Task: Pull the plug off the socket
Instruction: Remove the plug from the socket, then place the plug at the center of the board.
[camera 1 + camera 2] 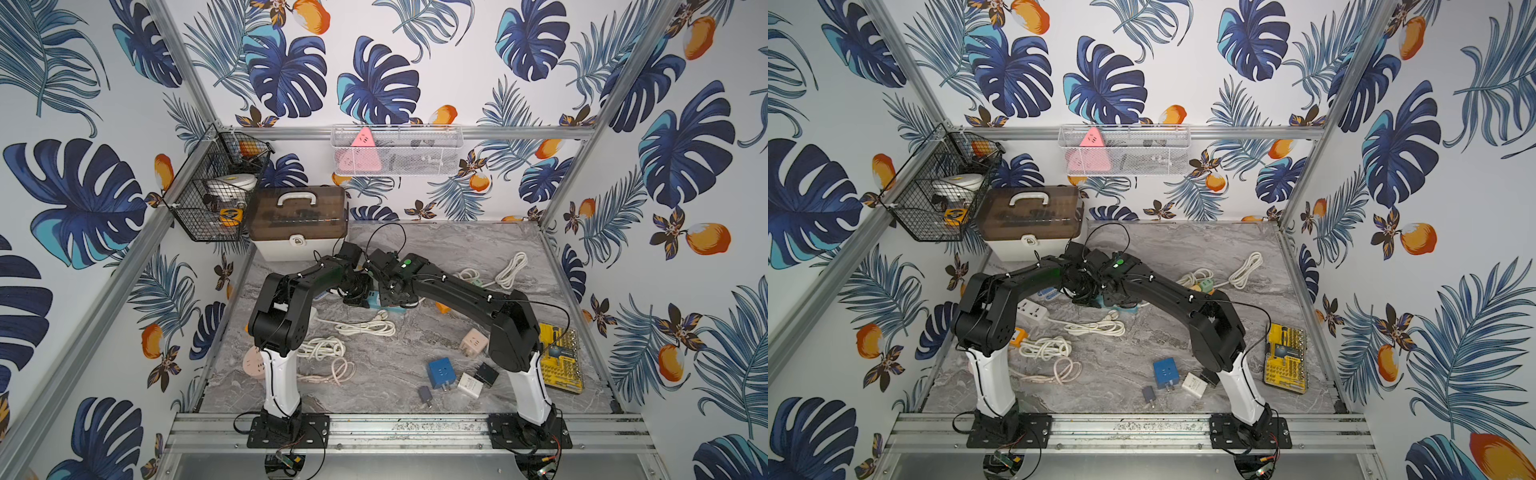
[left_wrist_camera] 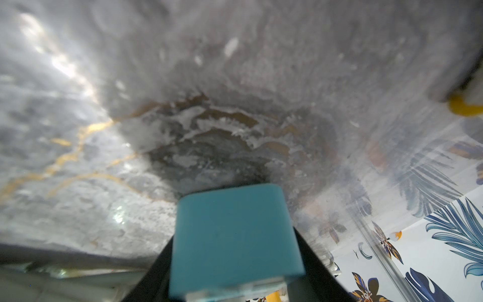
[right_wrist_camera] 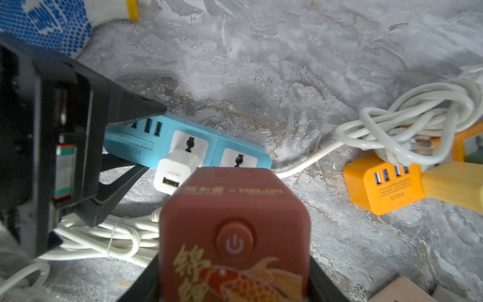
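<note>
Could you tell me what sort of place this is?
Likely a robot test cell, not a home: an aluminium frame holds wallpaper panels, two arms are bolted to a rail, and power strips litter the tabletop.

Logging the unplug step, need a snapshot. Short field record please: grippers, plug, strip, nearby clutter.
left gripper: shut on blue power strip, clamping its USB end
right gripper: shut on red cube adapter, close in front of the strip
adapter pins: hidden, cannot tell if it is out of the socket
plugged in: white USB charger, in the socket next to the USB ports
nearby: orange power strip with a coiled white cable over it
surface: marble table
</note>
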### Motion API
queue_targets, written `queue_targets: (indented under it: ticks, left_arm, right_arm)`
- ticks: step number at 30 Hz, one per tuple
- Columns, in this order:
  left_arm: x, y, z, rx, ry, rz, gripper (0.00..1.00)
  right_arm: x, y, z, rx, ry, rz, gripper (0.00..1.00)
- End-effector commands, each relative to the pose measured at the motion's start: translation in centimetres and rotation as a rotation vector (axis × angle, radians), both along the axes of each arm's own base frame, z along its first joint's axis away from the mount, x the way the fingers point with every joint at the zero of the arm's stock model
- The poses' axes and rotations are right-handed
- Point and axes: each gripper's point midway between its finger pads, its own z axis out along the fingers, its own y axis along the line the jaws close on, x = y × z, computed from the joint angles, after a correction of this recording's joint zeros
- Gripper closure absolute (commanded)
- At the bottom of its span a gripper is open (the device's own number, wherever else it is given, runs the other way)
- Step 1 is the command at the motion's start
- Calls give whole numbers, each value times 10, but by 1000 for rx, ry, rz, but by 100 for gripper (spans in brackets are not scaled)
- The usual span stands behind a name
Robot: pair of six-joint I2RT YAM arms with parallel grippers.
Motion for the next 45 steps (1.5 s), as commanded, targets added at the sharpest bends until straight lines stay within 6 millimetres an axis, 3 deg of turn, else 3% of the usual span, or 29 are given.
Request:
queue_targets:
  ticks: [1,5,10,15,18,27,30,36,42,45]
  left_arm:
    - [-25,24,-24,145,85,-40,100]
    - [-22,24,-22,147,74,-56,100]
    - [-21,24,-22,142,68,-69,100]
    - [-19,27,-18,146,58,-85,100]
    - [-19,28,-17,142,60,-87,100]
    - [-20,32,-17,140,66,-90,100]
    - [-20,32,-16,141,64,-87,100]
    - [-22,32,-15,140,64,-88,100]
    - [-26,32,-17,136,72,-84,100]
    - [-26,33,-16,135,69,-81,100]
  right_arm:
    - [-6,-3,32,85,-44,-25,100]
    - [-38,-19,34,121,83,-25,100]
    - [-95,-36,8,168,338,-106,100]
    - [-148,-25,-6,313,569,-101,100]
    - [-168,-24,-16,360,674,-152,100]
    - [-195,-5,-45,300,832,-243,100]
    - [-203,-9,-59,257,882,-306,100]
    - [-197,-13,-72,236,881,-377,99]
    - [-190,-26,-89,205,904,-444,88]
    - [-187,-29,-92,224,907,-465,70]
